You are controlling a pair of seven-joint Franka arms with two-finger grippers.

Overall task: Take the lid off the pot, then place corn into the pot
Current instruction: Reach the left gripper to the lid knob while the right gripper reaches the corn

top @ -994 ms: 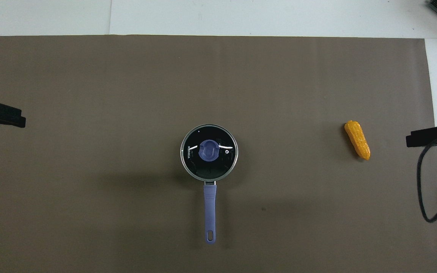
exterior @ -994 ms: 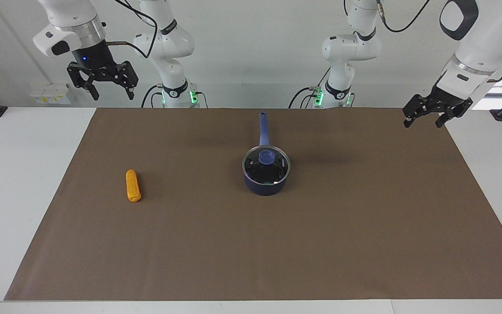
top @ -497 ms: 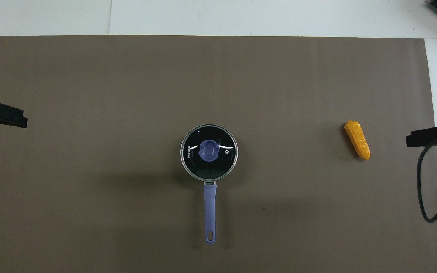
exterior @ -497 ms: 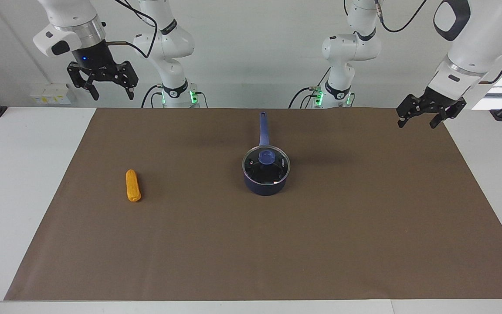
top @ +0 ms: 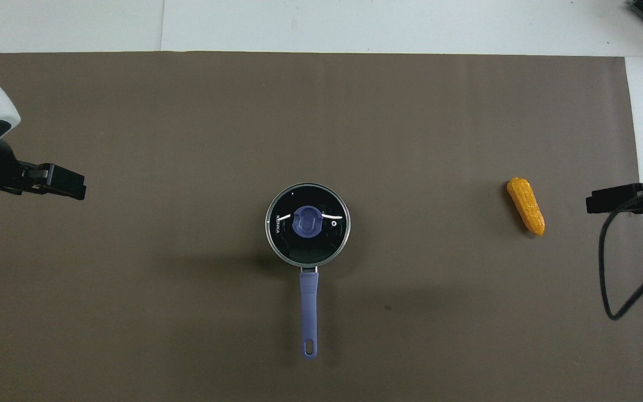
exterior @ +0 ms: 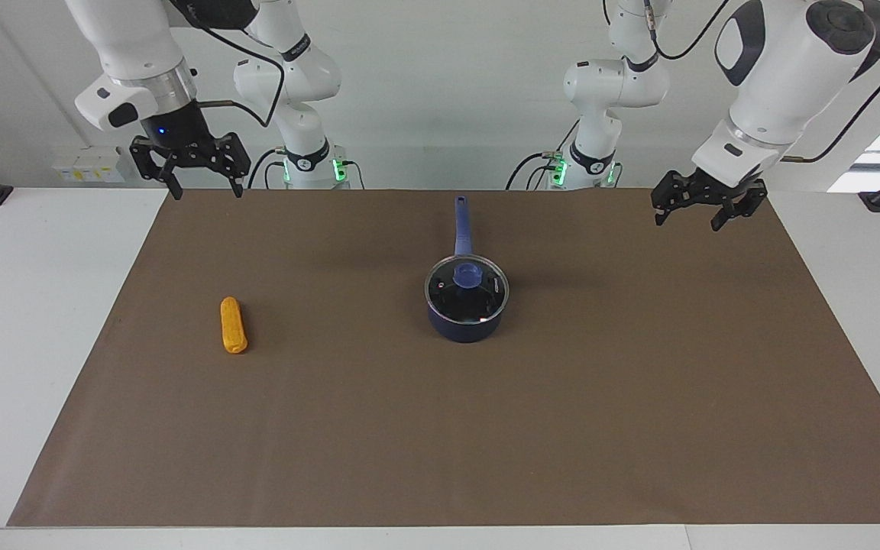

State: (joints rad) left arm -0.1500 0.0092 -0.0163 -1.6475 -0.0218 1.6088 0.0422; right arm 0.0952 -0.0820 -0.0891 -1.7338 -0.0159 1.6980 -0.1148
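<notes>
Progress check: nothing is done yet as far as you can judge. Lid (exterior: pixel 467 282) is sitting flat on the pot (exterior: pixel 465 321), blue knob (top: pixel 307 221) untouched, so both steps are waiting for you: lid off, then corn in. Pot is standing mid-table on the brown mat (exterior: pixel 638 428), its handle (exterior: pixel 461 225) pointing toward the robots' edge. Corn (exterior: pixel 233 325) is lying on the mat toward the right arm's end of the table, well apart from the pot, touching nothing.

Left gripper (exterior: pixel 696 214) is hanging in the air over the mat, halfway in from the robots' edge, at the left arm's end; fingers are spread, holding nothing. Right gripper (exterior: pixel 201 177) is hanging over the mat, also halfway in from the robots' edge, at the right arm's end, fingers spread too, holding nothing, not over the corn. Neither is touching any task item. Judging by position, you're needing a long reach to the knob first.
</notes>
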